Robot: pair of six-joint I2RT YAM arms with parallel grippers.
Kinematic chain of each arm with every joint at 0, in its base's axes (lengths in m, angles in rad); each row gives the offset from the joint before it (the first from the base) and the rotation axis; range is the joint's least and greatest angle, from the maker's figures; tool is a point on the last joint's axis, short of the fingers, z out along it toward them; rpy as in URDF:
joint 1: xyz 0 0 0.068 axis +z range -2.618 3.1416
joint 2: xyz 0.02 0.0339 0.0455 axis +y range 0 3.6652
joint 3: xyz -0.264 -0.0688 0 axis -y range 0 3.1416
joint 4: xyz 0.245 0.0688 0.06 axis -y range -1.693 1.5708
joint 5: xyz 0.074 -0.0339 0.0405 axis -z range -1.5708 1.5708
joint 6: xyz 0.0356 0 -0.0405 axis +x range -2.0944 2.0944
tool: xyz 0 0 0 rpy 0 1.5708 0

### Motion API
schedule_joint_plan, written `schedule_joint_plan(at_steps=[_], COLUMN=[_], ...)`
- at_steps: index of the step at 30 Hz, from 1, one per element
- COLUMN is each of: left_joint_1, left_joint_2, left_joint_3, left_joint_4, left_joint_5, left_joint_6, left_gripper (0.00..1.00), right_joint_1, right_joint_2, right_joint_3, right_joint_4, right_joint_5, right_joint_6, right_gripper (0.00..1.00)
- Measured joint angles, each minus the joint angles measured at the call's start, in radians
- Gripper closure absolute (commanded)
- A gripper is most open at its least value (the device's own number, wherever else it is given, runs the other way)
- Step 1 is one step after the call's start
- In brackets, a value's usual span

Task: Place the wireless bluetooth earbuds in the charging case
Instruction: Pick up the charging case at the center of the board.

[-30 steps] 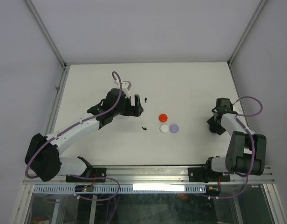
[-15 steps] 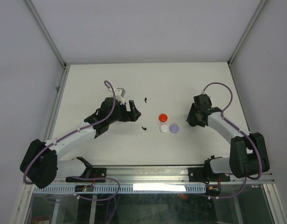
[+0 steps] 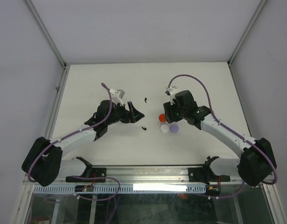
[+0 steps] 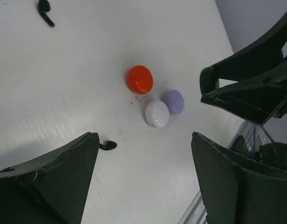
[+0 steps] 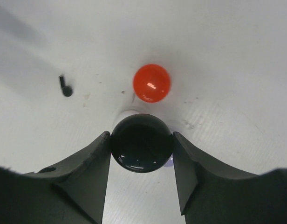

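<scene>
Black round case point(image 5: 141, 145) pinched in right end effector point(image 5: 141, 140), pointing down; left end effector point(image 4: 144, 138) wide, empty.

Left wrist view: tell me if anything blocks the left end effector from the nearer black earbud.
Nothing visible does. The tiny black stemmed plastic earbud lies uncovered on the white table, within the span of the open left end effector.

Left gripper point(image 3: 135, 112) is positioned just left of the far black earbud point(image 3: 146, 99) and near black earbud point(image 3: 144, 128); right gripper point(image 3: 167, 112) overlaps the red round case point(image 3: 163, 118), with white round case point(image 3: 164, 128) and lilac round case point(image 3: 174, 127) side by side nearer the arm bases.
</scene>
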Motion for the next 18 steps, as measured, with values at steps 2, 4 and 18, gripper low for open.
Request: schedule_joint_plan(at_steps=[2, 4, 18], left_joint_1=[0.0, 0.0, 0.0], left_joint_2=[0.005, 0.01, 0.031], left_joint_3=[-0.001, -0.003, -0.056], left_joint_4=[0.03, 0.063, 0.226], left_joint_5=[0.041, 0.08, 0.276], left_joint_6=[-0.014, -0.034, -0.19], left_gripper=[0.21, 0.23, 0.28], right_joint_1=[0.049, 0.109, 0.359], right_joint_2=[0.0, 0.0, -0.013], right_joint_3=[0.014, 0.022, 0.032], right_joint_4=[0.003, 0.014, 0.164], right_joint_5=[-0.012, -0.015, 0.016], right_joint_6=[-0.061, -0.121, -0.399], right_gripper=[0.66, 0.65, 0.64])
